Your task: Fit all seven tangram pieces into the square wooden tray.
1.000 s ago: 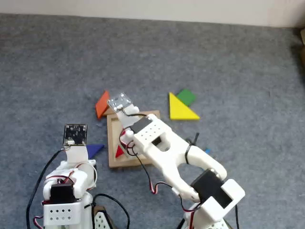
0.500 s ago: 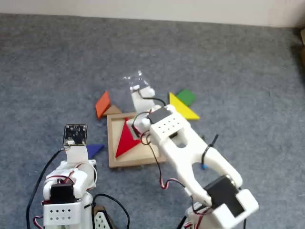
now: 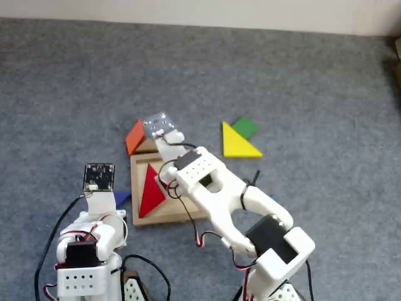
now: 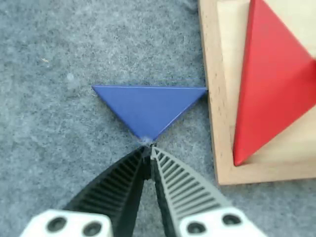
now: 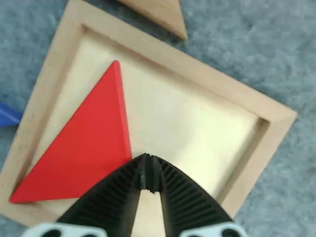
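We find the tray [image 3: 134, 188] left of centre in the high view, its right side covered by the right arm. The red triangle [image 3: 150, 190] lies inside along the left wall, with bare wood beside it. Right jaws are closed and empty over the tray floor. Left jaws are closed and empty, tips at the blue triangle [image 4: 148, 106], whose corner meets the tray's outer rim. The yellow triangle [image 3: 238, 143] lies well apart on open surface, upper right.

- Lighting the tabletop [image 3: 313, 81] evenly and softly from above.
- Casting only faint, soft-edged shadows inside the rim of the tray [image 5: 163, 52].
- Glaring palely off its bare wooden floor.
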Robot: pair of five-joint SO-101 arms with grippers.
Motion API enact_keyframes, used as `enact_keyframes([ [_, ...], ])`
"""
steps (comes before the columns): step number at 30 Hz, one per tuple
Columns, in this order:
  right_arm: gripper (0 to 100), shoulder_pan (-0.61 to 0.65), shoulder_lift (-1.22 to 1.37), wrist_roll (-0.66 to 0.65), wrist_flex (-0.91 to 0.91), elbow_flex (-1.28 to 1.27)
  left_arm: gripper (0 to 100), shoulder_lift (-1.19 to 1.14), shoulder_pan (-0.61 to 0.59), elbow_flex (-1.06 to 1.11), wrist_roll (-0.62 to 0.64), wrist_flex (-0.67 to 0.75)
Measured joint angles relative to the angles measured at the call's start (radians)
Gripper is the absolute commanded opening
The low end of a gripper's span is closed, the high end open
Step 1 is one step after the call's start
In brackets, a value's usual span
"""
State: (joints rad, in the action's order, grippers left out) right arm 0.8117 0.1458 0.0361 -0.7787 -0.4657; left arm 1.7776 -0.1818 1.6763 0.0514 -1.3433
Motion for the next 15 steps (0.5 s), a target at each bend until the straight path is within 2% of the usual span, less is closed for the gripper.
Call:
enact_keyframes([
  [10,0.5,0.037,0.003,0.0,-0.005,0.032,1,0.0,0.0,0.0,0.0,0.0],
  [15,0.5,0.014,0.005,0.0,-0.008,0.032,1,0.0,0.0,0.0,0.0,0.0],
])
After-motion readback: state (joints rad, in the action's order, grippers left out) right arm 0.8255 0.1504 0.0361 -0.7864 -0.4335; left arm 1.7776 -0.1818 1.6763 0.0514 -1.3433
